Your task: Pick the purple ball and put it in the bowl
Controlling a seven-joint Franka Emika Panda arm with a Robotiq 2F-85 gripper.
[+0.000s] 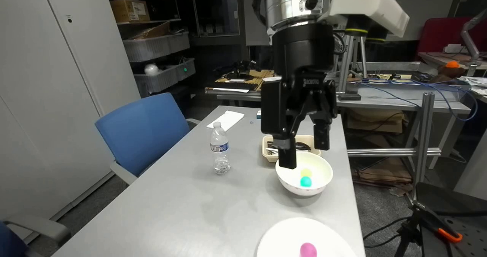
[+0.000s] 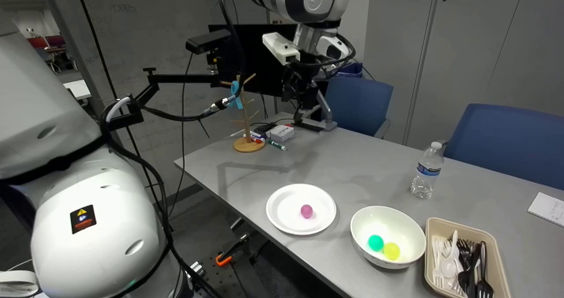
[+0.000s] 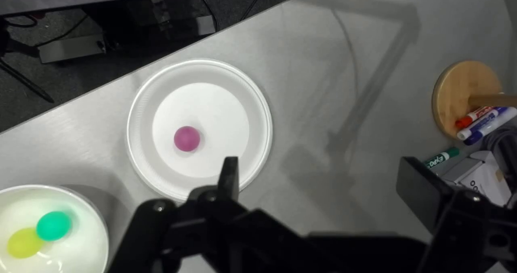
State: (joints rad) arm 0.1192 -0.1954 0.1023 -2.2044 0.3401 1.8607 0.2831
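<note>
The purple ball (image 1: 308,250) (image 2: 306,210) (image 3: 187,138) rests on the flat white plate (image 1: 279,238) (image 2: 280,207) (image 3: 226,107), a little off its middle in the wrist view. The white bowl (image 1: 321,171) (image 2: 398,223) (image 3: 87,240) stands beside the plate and holds a teal-green ball (image 2: 376,243) and a yellow ball (image 2: 391,251). My gripper (image 1: 305,150) (image 3: 319,174) is open and empty, raised well above the table. In the wrist view the plate and ball lie up and left of the space between the fingers. In an exterior view the fingers are dark and partly lost against the background.
A cutlery tray (image 1: 266,150) (image 2: 493,249) stands next to the bowl. A water bottle (image 1: 220,150) (image 2: 427,170) stands upright on the table. A wooden stand (image 2: 249,145) (image 3: 464,87), markers and a small white box (image 2: 281,133) lie at the table's far end.
</note>
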